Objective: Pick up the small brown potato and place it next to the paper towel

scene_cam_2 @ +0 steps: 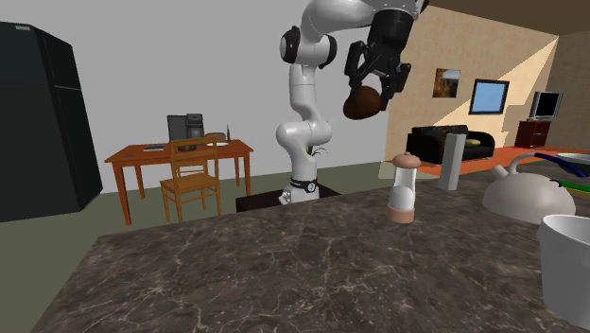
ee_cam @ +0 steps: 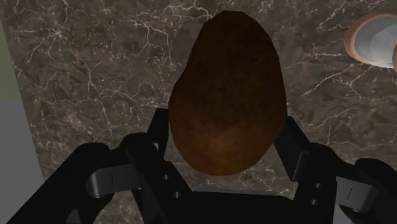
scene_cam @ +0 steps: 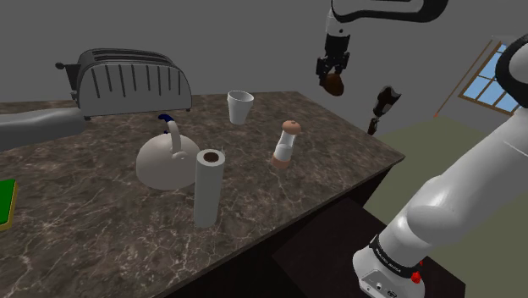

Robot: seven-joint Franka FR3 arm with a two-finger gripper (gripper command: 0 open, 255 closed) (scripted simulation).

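A small brown potato [scene_cam: 335, 83] hangs high in the air above the far right part of the dark marble counter [scene_cam: 110, 220], with my black gripper [scene_cam: 332, 74] shut on it. The second exterior view has the potato [scene_cam_2: 362, 103] in the gripper [scene_cam_2: 370, 92] well above the counter [scene_cam_2: 284, 265]. Seen from the wrist, the potato [ee_cam: 226, 95] is clasped between both fingers [ee_cam: 156, 130], with marble far below. The paper towel roll [scene_cam: 207, 188] stands upright near the counter's front edge, also seen as a grey roll [scene_cam_2: 455, 161].
A grey kettle [scene_cam: 169, 159] with a blue-tipped handle sits just behind the roll. A pepper mill [scene_cam: 286, 144], a white cup [scene_cam: 239, 107] and a toaster [scene_cam: 131, 80] stand on the counter. A green item [scene_cam: 7, 201] lies at the shoulder view's left edge.
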